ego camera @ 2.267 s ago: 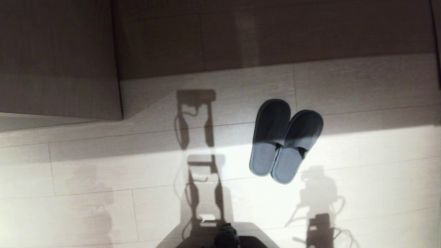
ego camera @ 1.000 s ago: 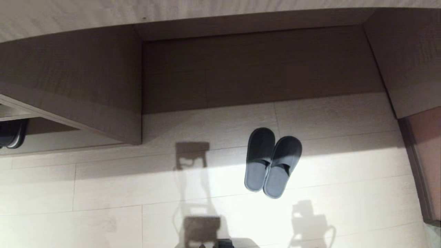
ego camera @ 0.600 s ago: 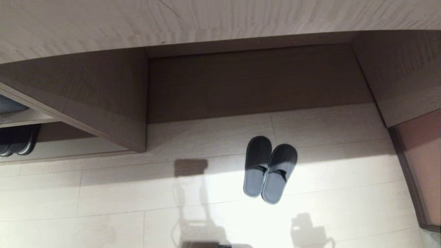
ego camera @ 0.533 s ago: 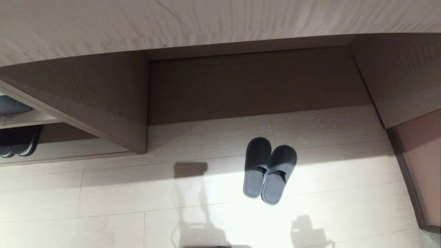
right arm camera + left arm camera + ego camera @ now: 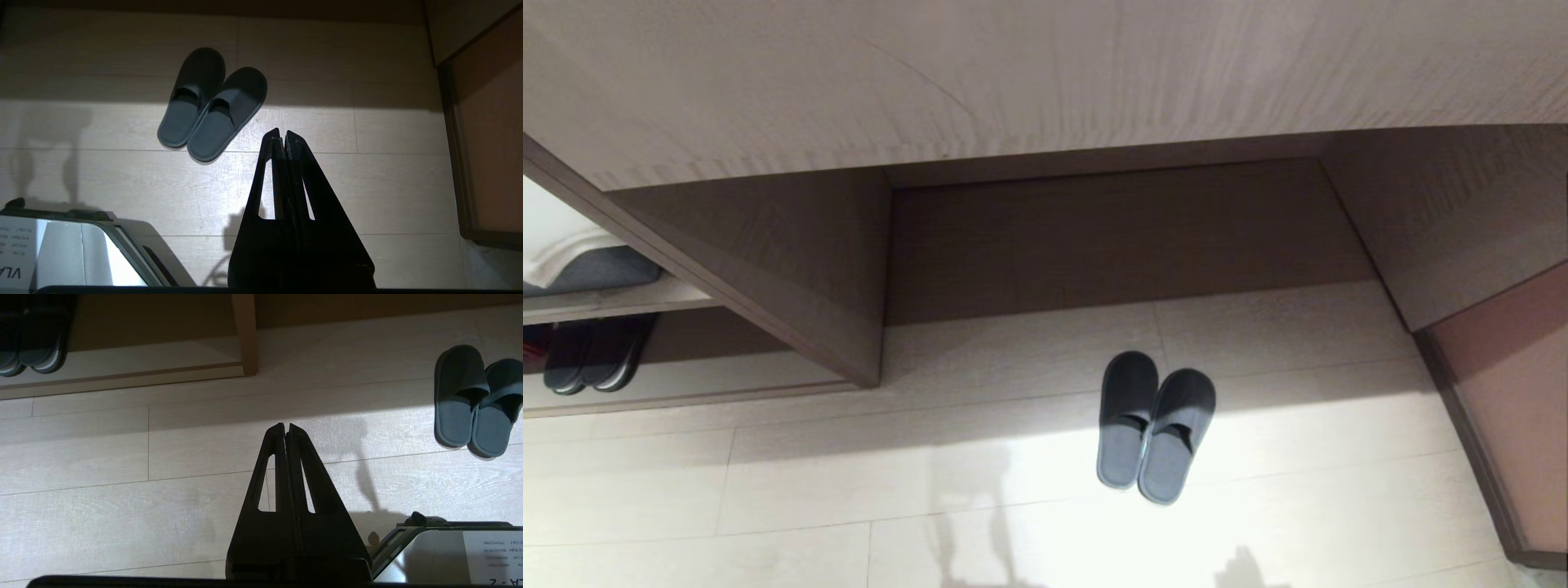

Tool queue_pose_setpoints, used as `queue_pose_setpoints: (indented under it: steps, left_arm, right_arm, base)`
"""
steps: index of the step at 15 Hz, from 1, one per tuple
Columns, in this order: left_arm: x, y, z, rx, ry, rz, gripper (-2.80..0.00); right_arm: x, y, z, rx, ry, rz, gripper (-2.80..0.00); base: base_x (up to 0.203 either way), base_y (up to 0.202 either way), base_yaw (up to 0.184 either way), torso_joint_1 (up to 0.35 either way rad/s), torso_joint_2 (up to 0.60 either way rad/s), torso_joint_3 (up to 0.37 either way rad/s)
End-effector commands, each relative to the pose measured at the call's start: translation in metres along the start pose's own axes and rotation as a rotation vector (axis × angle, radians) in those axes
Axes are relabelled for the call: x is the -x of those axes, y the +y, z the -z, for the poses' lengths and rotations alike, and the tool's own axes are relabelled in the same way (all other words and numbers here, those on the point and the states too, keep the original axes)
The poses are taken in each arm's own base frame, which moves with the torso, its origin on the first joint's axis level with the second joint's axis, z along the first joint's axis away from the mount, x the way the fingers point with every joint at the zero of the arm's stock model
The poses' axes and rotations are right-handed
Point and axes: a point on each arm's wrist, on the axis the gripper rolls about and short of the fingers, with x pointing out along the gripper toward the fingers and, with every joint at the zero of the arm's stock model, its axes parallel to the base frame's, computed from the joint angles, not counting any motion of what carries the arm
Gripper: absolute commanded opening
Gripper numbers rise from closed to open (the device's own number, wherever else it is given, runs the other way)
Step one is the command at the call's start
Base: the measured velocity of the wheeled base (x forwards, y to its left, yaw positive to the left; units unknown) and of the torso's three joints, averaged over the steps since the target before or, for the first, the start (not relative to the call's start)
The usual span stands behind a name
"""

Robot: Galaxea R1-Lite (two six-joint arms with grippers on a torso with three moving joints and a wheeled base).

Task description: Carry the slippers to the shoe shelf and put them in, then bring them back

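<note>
soft flat slippers (image 5: 1156, 427), pale wood-grain floor (image 5: 849, 474)

Higher, wider view (camera raised)

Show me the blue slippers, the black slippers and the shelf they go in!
slippers (image 5: 1156, 425): head view, on the toe bands.
black slippers (image 5: 596, 353): head view, on the uppers.
shoe shelf (image 5: 686, 385): head view, on its bare bottom board.

Slippers (image 5: 1156, 426) matt soft cloth; floor (image 5: 849, 465) pale wood-grain, slight sheen.
</note>
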Motion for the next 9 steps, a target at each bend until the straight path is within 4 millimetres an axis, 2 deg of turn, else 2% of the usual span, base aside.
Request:
queue_pose_setpoints:
  steps: [1, 9]
  left_arm:
    - [-0.0002, 0.0, 0.0004, 0.001, 0.003, -0.001, -2.8]
    - [-0.0002, 0.0, 0.0004, 0.002, 0.003, -0.001, -2.8]
  right_arm:
    - [0.0, 0.0, 0.0005, 0.001, 0.0, -0.002, -2.8]
    - [0.0, 0.0, 0.0005, 0.001, 0.0, -0.002, -2.8]
  base:
    - [0.0, 0.0, 0.0, 0.002, 0.0, 0.207]
    - [0.0, 0.0, 0.0, 0.002, 0.0, 0.203]
